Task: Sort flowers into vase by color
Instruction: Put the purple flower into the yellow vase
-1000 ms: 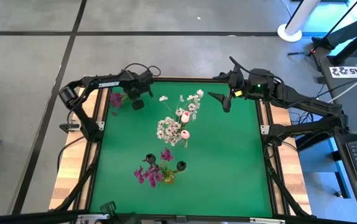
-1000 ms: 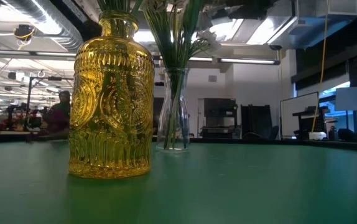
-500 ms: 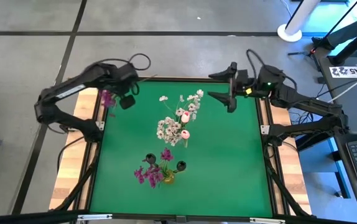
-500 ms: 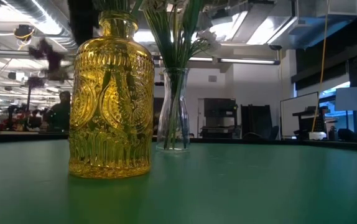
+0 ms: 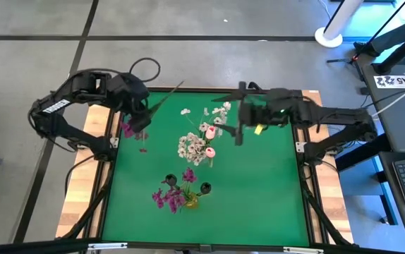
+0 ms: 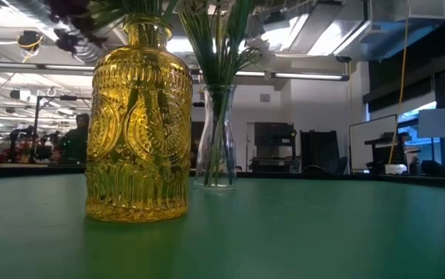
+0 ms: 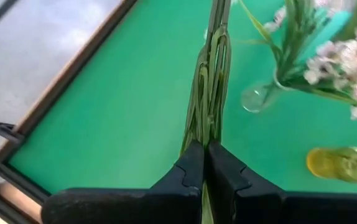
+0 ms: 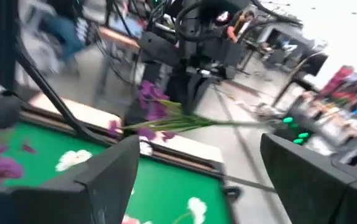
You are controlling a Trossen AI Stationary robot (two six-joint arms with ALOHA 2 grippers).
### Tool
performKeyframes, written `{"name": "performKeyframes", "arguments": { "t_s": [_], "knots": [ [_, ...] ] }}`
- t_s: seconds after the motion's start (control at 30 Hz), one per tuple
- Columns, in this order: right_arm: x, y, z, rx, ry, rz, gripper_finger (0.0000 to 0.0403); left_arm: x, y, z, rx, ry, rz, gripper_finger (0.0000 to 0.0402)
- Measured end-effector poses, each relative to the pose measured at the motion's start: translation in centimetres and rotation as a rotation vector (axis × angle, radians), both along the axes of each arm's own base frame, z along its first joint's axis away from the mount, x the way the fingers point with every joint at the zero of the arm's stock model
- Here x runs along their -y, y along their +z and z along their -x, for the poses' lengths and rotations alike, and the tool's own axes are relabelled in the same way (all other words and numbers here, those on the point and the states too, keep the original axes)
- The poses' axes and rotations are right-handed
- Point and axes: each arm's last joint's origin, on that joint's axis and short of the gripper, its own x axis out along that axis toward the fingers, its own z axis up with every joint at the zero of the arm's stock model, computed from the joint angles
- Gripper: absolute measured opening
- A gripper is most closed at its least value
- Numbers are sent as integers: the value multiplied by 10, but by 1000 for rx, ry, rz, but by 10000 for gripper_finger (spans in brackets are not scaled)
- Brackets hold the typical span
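Note:
My left gripper (image 5: 140, 116) is shut on a magenta-purple flower stem (image 5: 127, 129) above the table's far left corner; the same blossoms (image 6: 70, 15) show high in the low view. My right gripper (image 5: 239, 113) hangs open over the far middle of the table, beside the white sprays, and touches nothing. A clear vase (image 5: 204, 141) holds white sprays and pink tulip buds. The yellow glass vase (image 6: 139, 124) holds purple clusters (image 5: 173, 196). Both vases stand on their bases on the green mat. My left gripper pinches the stem's bundle of thin green stalks (image 7: 206, 134) between its two shut fingers. The stalks run along the fingers and on past their tips. The stem is lifted clear of the table, blossoms on the near side of the gripper, the bare stalk end (image 5: 178, 86) pointing toward the far edge.
The green mat (image 5: 259, 183) has bare room on its right half and near edge. The clear vase (image 7: 257, 97) and yellow vase (image 7: 343, 163) lie ahead of my left gripper. A person (image 6: 74, 138) sits in the room beyond the table. A white post base stands on the floor.
My left gripper has risen and turned, carrying the purple stem up from the far left edge; the blossoms now hang on its near side and the stalk points toward the far edge. My right gripper, still open, has moved toward the table's left, close to the white sprays.

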Motion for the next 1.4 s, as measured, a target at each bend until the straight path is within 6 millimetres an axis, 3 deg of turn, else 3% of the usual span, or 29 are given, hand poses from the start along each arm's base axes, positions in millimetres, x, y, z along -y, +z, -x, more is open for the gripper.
{"name": "performKeyframes", "arguments": {
  "t_s": [0.13,0.3,0.57,1.0,1.4],
  "knots": [
    [-18,4,-28,-50,-67,191,330,8,-2,0,-23,-1,30,0],
    [-35,-14,-72,-148,-124,439,330,16,-4,-7,-28,-21,45,0],
    [-44,-25,-119,-202,-168,606,330,31,-10,-20,-55,-80,79,0],
    [-40,-30,-122,-266,-169,599,315,60,-6,-33,57,-196,114,0],
    [-39,-36,-120,-334,-201,618,149,71,-4,-34,94,-253,122,0]
  ]
}}
